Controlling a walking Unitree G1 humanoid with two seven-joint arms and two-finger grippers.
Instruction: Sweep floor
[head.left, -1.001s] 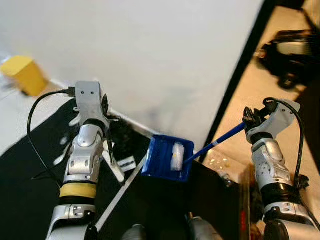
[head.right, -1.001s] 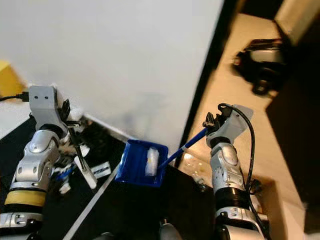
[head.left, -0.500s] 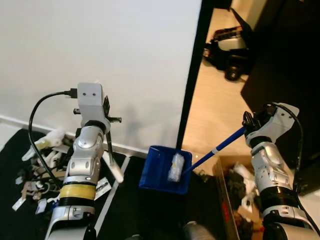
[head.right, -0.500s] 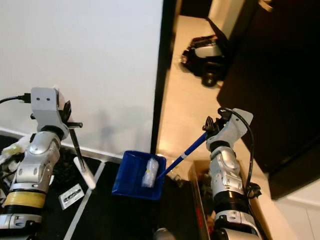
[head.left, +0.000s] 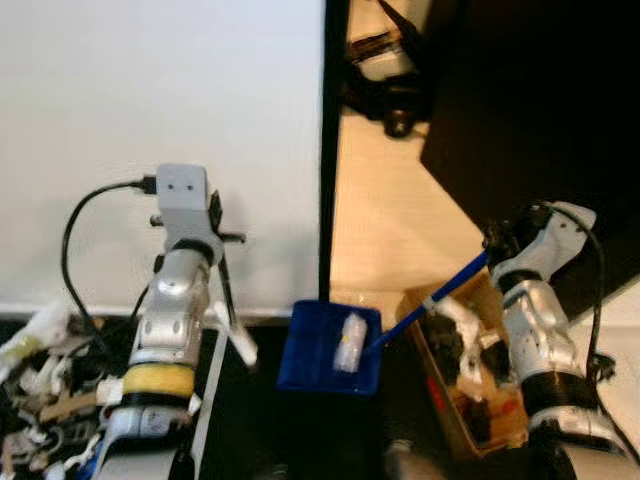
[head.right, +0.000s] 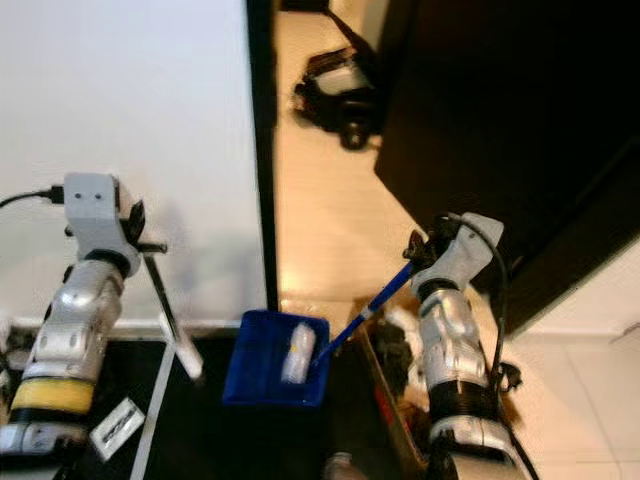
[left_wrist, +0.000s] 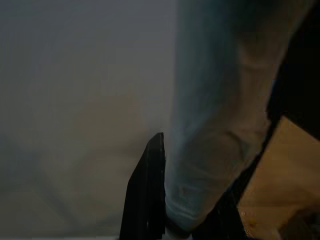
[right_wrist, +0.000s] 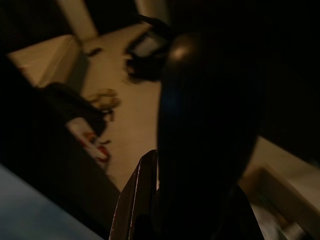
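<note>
With the right gripper (head.left: 497, 243) closed on its long handle, the blue plastic dustpan (head.left: 331, 347) carrying a crumpled white scrap (head.left: 349, 342) should be kept level, while the pale broom handle (head.left: 229, 310) is gripped by the left gripper (head.left: 217, 232).

Free room and obstacles. A white wall (head.left: 150, 100) closes the front left, ending at a dark door edge (head.left: 331, 150). Beyond it, an open strip of pale floor (head.left: 385, 215) offers passage, bounded on the right by a dark panel (head.left: 530, 90) and blocked at its far end by a dark device (head.left: 385, 85). Low down, a blue dustpan (head.left: 330, 345) sits centrally, a cluttered cardboard box (head.left: 465, 375) to its right, and scattered litter (head.left: 40, 380) at far left.
</note>
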